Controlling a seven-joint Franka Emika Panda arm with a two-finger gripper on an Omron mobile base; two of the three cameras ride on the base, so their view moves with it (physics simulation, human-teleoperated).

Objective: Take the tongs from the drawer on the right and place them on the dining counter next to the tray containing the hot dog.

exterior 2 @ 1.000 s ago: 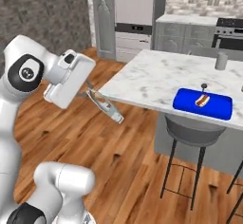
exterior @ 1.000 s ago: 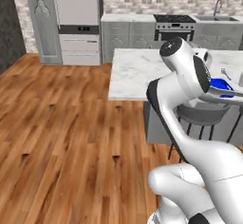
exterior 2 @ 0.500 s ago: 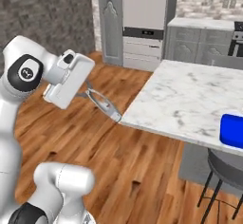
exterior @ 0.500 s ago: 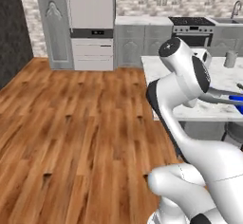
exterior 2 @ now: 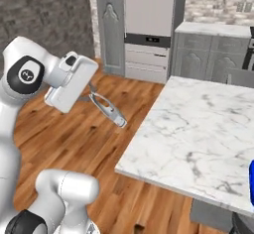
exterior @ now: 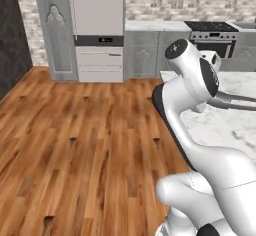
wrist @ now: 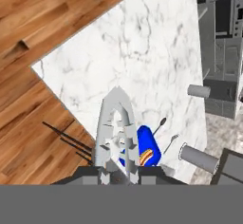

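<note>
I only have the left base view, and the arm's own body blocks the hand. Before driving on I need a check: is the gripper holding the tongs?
Observer: Yes. In the right base view the gripper is shut on the tongs, which slant down away from the hand.
Operator: Are they above the dining counter?
Observer: I cannot be sure. In that view their tip shows against the wood floor, just left of the dining counter edge.
Operator: Where is the tray?
Observer: The hand view shows the blue tray on the marble beyond the tongs, with the hot dog in it.
</note>
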